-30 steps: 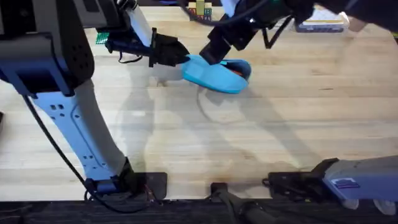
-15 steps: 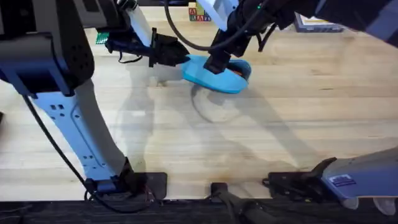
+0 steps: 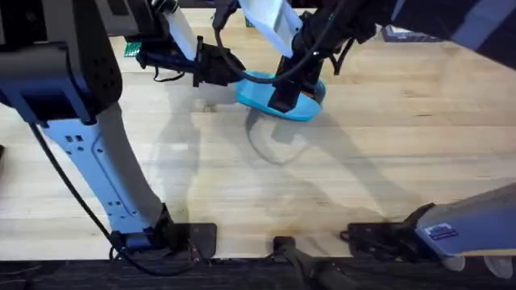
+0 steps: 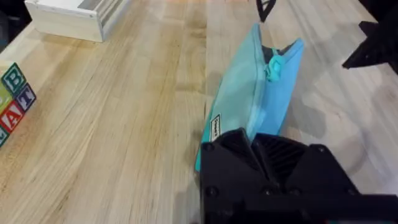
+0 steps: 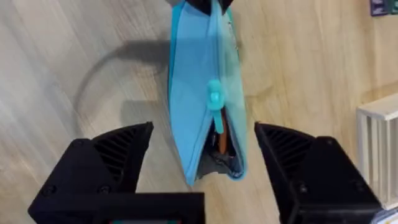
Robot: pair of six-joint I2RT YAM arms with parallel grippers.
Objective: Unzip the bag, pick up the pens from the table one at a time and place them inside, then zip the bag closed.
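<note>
Hovering over the open end of the pencil pouch (image 5: 199, 93), the right end effector (image 5: 204, 168) is holding its two black fingers (image 5: 112, 162) spread wide, one to each side of the pouch and touching neither. Its wrist view is looking straight down the zipper: the teal pull (image 5: 214, 99) is sitting partway along, and below it the mouth is gaping, showing dark lining and the orange pen (image 5: 220, 138) lying inside. The overhead view is showing the same end effector (image 3: 284, 95) dark above the pouch (image 3: 266, 98), with only a speck of orange at the pouch's open end.

The left end effector (image 3: 230, 72) is gripping the opposite end of the pouch, its fingers pressed onto the fabric. The left wrist view is giving the side the other views miss: the pouch (image 4: 245, 106) is standing tilted up on its edge, a small label on its side, the pull (image 4: 274, 65) near its far end, and the black finger block (image 4: 267, 177) is covering the near end, so the exact pinch point is hidden.

The pouch is resting on the pale wood bench (image 3: 363, 161), toward its far middle. Lettered toy blocks (image 4: 13, 99) and a white wooden box (image 4: 68, 18) are sitting well apart from the pouch.
</note>
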